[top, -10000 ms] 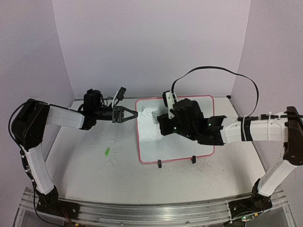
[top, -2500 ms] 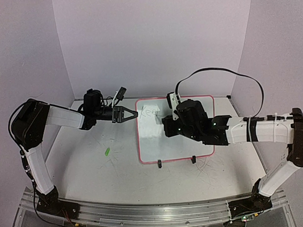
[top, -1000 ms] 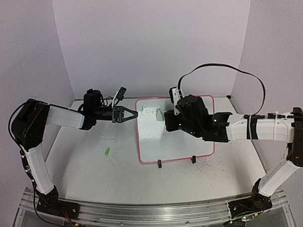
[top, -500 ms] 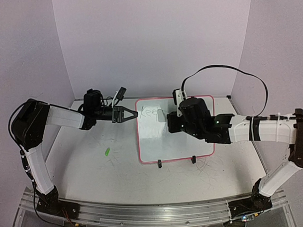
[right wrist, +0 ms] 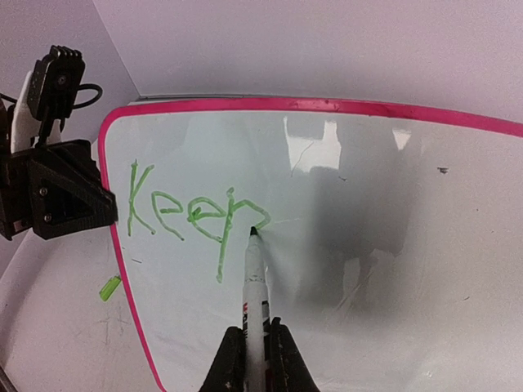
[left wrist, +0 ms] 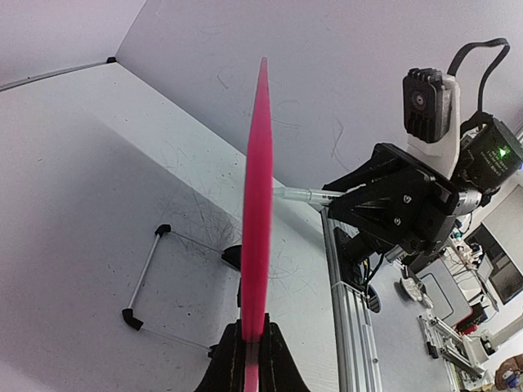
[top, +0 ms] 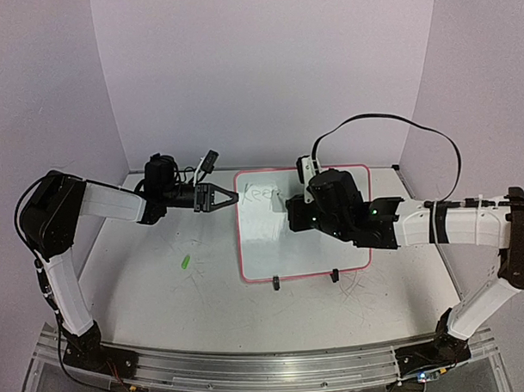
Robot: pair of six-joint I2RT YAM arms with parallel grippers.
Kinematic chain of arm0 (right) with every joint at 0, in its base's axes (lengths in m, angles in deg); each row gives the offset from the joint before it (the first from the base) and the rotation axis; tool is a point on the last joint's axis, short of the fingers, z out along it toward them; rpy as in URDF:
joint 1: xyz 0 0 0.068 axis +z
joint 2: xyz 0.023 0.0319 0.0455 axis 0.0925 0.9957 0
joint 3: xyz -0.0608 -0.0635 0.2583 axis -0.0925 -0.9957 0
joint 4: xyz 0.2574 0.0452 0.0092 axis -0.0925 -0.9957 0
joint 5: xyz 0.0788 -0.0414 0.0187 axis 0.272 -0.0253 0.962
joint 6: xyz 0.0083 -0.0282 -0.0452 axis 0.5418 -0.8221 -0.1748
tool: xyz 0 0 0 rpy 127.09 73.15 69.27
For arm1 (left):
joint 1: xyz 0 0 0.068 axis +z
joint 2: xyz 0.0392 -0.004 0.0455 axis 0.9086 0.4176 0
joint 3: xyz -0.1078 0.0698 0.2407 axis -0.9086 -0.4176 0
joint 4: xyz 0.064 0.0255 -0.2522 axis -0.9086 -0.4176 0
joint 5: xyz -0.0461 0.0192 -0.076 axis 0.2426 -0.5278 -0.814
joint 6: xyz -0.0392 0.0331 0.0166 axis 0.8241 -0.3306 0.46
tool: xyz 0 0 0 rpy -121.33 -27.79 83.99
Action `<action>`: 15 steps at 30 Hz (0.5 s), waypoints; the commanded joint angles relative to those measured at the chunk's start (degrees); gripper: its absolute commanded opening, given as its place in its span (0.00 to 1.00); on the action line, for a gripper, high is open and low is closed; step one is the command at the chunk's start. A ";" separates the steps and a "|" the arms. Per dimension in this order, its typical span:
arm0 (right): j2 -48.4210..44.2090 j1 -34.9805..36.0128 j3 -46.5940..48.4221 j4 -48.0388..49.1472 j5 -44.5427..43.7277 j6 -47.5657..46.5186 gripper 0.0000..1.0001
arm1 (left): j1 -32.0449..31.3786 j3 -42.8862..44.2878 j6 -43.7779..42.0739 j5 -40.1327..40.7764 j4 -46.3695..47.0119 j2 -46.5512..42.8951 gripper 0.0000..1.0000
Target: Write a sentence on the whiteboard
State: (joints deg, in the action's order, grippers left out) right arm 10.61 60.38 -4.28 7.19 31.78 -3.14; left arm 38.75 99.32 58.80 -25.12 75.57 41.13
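The whiteboard point(top: 320, 246), pink-framed, lies tilted on the table. My left gripper point(top: 231, 197) is shut on its left edge, which shows edge-on as a pink strip point(left wrist: 257, 188) running out from between the jaws point(left wrist: 254, 351). My right gripper point(right wrist: 254, 351) is shut on a white marker point(right wrist: 256, 294). The marker's dark tip touches the whiteboard point(right wrist: 392, 196) at the end of the loop of the "p". Of the sentence, only the green word "Keep" point(right wrist: 192, 214) shows, near the top left corner point(top: 260, 194). The right wrist point(top: 331, 202) hides the middle of the whiteboard from above.
A small green cap point(top: 185, 261) lies on the table left of the board and shows in the right wrist view point(right wrist: 109, 287). Two black feet point(top: 274, 284) point(top: 334, 276) stick out at the board's near edge. Walls close in the back and both sides.
The right wrist has shifted to the right along the top of the board, and the green writing has grown from "Kee" to "Keep". The left arm has not moved.
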 commanded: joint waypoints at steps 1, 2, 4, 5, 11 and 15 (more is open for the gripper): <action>2.30 -0.11 0.78 -0.16 0.22 0.48 0.00 | -0.42 0.22 -0.13 -2.88 1.06 -2.97 0.00; 2.54 -0.08 0.96 -0.10 0.16 0.38 0.00 | -0.42 0.25 -0.13 -2.84 1.08 -2.94 0.00; 2.96 -0.12 1.33 0.16 0.09 0.23 0.00 | -0.42 0.31 -0.13 -2.88 1.09 -2.96 0.00; 3.20 -0.13 1.53 0.27 0.08 0.19 0.00 | -0.42 0.25 -0.13 -2.88 1.11 -2.98 0.00; 3.87 -0.08 2.45 1.29 -1.36 -0.23 0.00 | -0.48 0.23 -0.13 -2.83 1.12 -3.03 0.00; 4.31 -0.10 3.12 1.69 -1.90 -0.73 0.00 | -0.42 0.23 -0.13 -2.72 1.12 -3.07 0.00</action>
State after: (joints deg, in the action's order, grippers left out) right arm 12.74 60.90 -3.28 8.10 32.70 -3.30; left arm 38.84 99.32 58.80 -24.29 74.79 41.13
